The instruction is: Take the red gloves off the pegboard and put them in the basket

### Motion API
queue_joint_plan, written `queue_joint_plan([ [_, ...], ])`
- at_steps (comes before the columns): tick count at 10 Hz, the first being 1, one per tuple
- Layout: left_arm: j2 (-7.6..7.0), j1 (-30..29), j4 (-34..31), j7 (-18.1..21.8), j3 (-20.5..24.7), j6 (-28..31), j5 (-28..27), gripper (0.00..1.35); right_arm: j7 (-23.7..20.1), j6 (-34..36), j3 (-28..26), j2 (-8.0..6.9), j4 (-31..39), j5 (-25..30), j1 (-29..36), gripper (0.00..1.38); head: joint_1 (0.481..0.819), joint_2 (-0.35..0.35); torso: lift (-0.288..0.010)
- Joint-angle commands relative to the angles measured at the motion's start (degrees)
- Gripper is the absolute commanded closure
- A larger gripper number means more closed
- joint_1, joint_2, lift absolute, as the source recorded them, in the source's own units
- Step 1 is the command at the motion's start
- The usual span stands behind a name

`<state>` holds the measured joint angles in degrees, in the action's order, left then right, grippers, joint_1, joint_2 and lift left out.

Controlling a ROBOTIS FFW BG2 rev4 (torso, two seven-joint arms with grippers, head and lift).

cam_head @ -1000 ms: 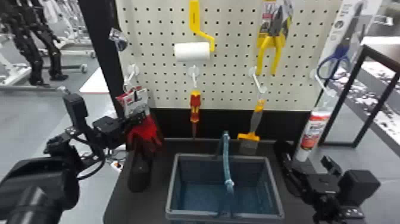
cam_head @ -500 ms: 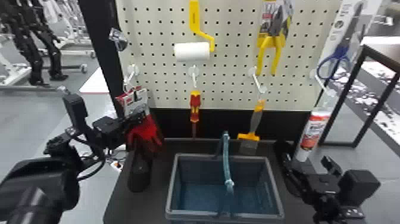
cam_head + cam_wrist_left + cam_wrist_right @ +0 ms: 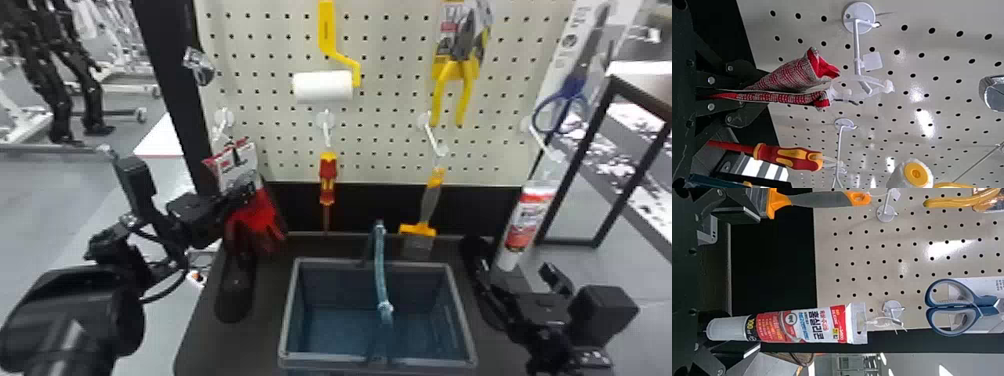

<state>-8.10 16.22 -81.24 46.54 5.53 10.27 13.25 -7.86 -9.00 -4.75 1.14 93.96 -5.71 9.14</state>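
Observation:
My left gripper [image 3: 246,192] is at the red gloves [image 3: 257,215], which hang at the pegboard's lower left with their card facing out. In the left wrist view, the left gripper [image 3: 756,95] is shut on the gloves [image 3: 793,76], and their clear plastic loop [image 3: 875,80] is around the end of a white hook [image 3: 857,51]. The blue-grey basket [image 3: 287,310] stands on the dark base below the board, handle raised. My right gripper [image 3: 482,272] is parked at the right by the hanging tube; in the right wrist view, the right gripper [image 3: 758,282] is open.
Beside the gloves hangs a red-yellow screwdriver [image 3: 328,175], with a paint roller [image 3: 322,86] above. Farther right are a scraper [image 3: 430,200], yellow-handled pliers [image 3: 462,85], blue scissors [image 3: 565,102] and a sealant tube [image 3: 525,220]. The basket's handle [image 3: 381,270] stands up across its middle.

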Motion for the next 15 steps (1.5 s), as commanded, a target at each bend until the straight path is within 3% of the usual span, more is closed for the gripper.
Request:
queue_joint_plan([
  [1, 0.80, -1.72, -1.56, -0.92, -0.17, 0.54, 0.81, 1.22, -0.05, 0.03, 0.00, 0.00, 0.00, 0.00, 0.00, 0.17, 0.549, 0.000, -0.100],
  [8, 4.05, -7.87, -9.47, -7.34, -0.34, -2.10, 2.48, 1.22, -0.05, 0.47, 0.00, 0.09, -0.18, -0.27, 0.18, 0.17, 0.549, 0.000, -0.100],
  [10, 4.67, -8.75, -9.47, -10.50, -2.72, -4.12, 5.47, 1.22, -0.05, 0.47, 0.00, 0.18, -0.27, -0.35, 0.18, 0.17, 0.549, 0.000, -0.100],
  [13, 6.51, -11.30, -9.20, -16.65, -6.76, -8.87, 15.58, 1.22, -0.05, 0.56, 0.18, 0.18, -0.44, -0.27, 0.00, 0.17, 0.549, 0.000, -0.100],
  [15, 6.78, -13.85, -9.20, -20.61, -10.80, -12.21, 24.37, 1.22, -0.22, 0.73, 0.18, 0.26, -0.44, -0.27, 0.00, 0.17, 0.549, 0.000, -0.100],
])
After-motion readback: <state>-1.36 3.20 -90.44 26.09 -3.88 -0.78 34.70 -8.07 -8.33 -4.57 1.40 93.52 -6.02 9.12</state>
